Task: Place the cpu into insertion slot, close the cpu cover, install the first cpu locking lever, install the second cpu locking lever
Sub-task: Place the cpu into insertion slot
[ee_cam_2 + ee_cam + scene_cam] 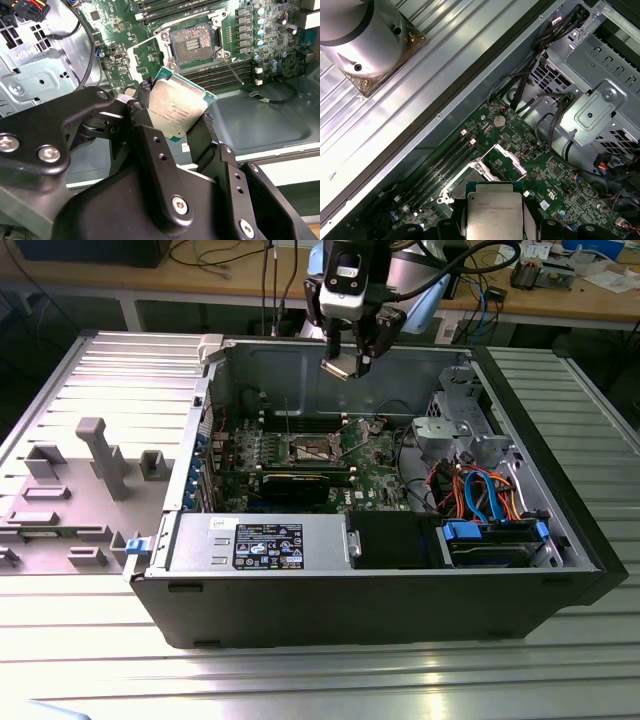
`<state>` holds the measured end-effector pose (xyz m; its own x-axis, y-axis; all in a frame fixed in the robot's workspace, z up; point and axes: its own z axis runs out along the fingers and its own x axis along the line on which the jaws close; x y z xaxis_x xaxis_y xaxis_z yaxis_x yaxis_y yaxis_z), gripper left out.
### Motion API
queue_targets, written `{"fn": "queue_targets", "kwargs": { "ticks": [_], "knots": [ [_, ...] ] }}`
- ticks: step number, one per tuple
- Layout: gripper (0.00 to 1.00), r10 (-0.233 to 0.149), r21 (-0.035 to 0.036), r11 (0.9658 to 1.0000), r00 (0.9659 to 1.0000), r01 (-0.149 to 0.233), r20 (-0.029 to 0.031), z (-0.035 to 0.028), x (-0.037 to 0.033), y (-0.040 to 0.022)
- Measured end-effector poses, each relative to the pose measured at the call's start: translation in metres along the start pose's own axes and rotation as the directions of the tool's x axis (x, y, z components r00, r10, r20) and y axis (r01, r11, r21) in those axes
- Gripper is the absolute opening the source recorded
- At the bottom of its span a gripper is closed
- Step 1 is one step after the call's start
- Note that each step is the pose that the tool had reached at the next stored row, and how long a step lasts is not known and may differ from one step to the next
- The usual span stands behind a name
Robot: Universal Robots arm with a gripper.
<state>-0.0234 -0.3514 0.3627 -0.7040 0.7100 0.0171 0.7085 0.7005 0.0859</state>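
Exterior view first. My gripper [350,362] hangs above the open computer case [300,590], near its back wall. It is clamped on the cpu [337,368], which shows as a pale, tilted square at the fingertips. Down on the board the insertion slot [308,450] is a small dark square with a bright rim, well apart from the chip. I cannot make out how its cover stands from here. The arm is cut off at the picture's edge.

Second wrist view. The cpu [172,112] is pinched edge to edge between two dark fingers [207,125], with its metal top facing the camera. The gripper's black body hides everything beneath it. Beyond the chip the insertion slot [192,44] lies bare with its contact field exposed. A thin locking lever [235,70] slants beside it.

First wrist view. The cpu [495,212] is cut off by the picture's border. The cpu cover [511,157] stands swung up just past it, and the chip hides most of the socket.
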Motion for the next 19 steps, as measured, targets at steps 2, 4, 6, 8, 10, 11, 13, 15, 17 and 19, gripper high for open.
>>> {"fn": "queue_targets", "kwargs": {
  "ticks": [2,4,6,8,10,11,13,15,17,19],
  "knots": [
    [0.54,0.017,0.0001,0.9999,0.9999,-0.017,0.0017,0.0001,0.0000,0.0000],
    [0.54,0.032,0.0001,0.9995,0.9995,-0.032,0.0034,0.0002,0.0000,0.0000],
    [0.54,0.048,0.0002,0.9988,0.9988,-0.048,0.0051,0.0003,0.0000,0.0000],
    [0.54,0.051,0.0002,0.9987,0.9987,-0.051,0.0054,0.0002,0.0000,0.0000],
    [0.54,0.051,0.0002,0.9987,0.9987,-0.051,0.0054,0.0003,0.0000,0.0000],
    [0.54,0.051,0.0001,0.9987,0.9987,-0.051,0.0054,0.0003,0.0000,0.0000],
    [0.54,0.051,0.0002,0.9987,0.9987,-0.051,0.0054,0.0003,0.0000,0.0000],
    [0.54,0.051,0.0001,0.9987,0.9987,-0.051,0.0054,0.0003,0.0000,0.0000],
    [0.54,0.051,0.0002,0.9987,0.9987,-0.051,0.0054,0.0003,0.0000,0.0000],
    [0.54,0.051,0.0001,0.9987,0.9987,-0.051,0.0054,0.0003,0.0000,0.0000]
  ]
}}
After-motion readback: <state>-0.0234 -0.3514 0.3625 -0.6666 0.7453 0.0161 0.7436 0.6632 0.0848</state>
